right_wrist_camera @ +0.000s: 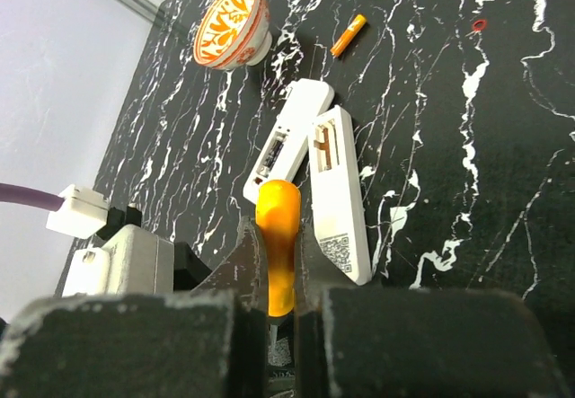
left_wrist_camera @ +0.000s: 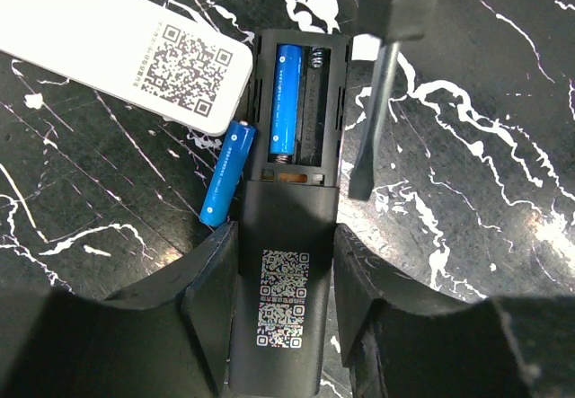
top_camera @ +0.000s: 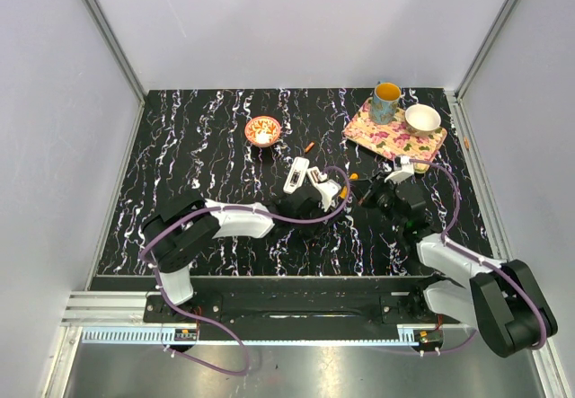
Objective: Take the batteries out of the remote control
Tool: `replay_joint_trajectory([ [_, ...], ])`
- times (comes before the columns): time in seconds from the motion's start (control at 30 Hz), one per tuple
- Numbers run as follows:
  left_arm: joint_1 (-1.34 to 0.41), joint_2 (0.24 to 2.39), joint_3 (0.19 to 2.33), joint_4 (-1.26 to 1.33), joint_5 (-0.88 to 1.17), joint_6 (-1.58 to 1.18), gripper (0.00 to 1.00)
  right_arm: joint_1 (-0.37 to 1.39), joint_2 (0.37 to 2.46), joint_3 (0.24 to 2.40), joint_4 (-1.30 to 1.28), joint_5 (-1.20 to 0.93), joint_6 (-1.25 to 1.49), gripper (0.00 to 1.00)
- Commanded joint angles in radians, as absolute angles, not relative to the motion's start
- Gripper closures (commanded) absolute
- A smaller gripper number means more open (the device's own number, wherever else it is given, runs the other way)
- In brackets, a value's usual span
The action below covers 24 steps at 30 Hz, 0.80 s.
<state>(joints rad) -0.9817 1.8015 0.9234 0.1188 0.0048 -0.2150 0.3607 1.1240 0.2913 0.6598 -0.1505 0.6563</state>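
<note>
The remote control (left_wrist_camera: 286,236) is a dark slab turned back-up, with a QR sticker on its lower half and its battery bay uncovered at the far end. One battery (left_wrist_camera: 286,101), blue in the left wrist view, lies lengthwise in the bay's left slot, with a bare spring showing in the slot beside it. A second blue cell (left_wrist_camera: 228,172) lies loose and slightly tilted on the worktop (left_wrist_camera: 485,236) just beside the remote's left edge, and a third cell (right_wrist_camera: 349,35), orange, lies alone farther back.
</note>
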Motion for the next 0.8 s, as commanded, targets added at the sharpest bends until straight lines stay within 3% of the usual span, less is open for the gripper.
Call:
replay_joint_trajectory([
  [0.0, -0.973, 1.842, 0.908, -0.095, 0.015, -0.291, 0.87, 0.356, 1.085, 0.336, 0.595, -0.086, 0.591, 1.0],
  [0.03, -0.974, 1.841, 0.907, -0.097, 0.017, -0.311, 0.82, 0.354, 1.08, 0.334, 0.594, -0.084, 0.591, 1.0],
  [0.07, -0.974, 1.839, 0.904, -0.101, 0.014, -0.319, 0.68, 0.356, 1.078, 0.331, 0.592, -0.084, 0.591, 1.0],
  [0.17, -0.974, 1.832, 0.881, -0.098, 0.003, -0.342, 0.45, 0.356, 1.077, 0.327, 0.592, -0.081, 0.591, 1.0],
  [0.3, -0.979, 1.81, 0.848, -0.086, 0.021, -0.333, 0.32, 0.354, 1.077, 0.325, 0.589, -0.08, 0.588, 1.0],
  [0.47, -0.98, 1.79, 0.833, -0.084, 0.043, -0.339, 0.3, 0.354, 1.071, 0.331, 0.575, -0.078, 0.578, 1.0],
  [0.77, -1.068, 1.801, 0.831, -0.054, 0.133, -0.374, 0.35, 0.35, 1.043, 0.331, 0.54, -0.06, 0.558, 1.0],
])
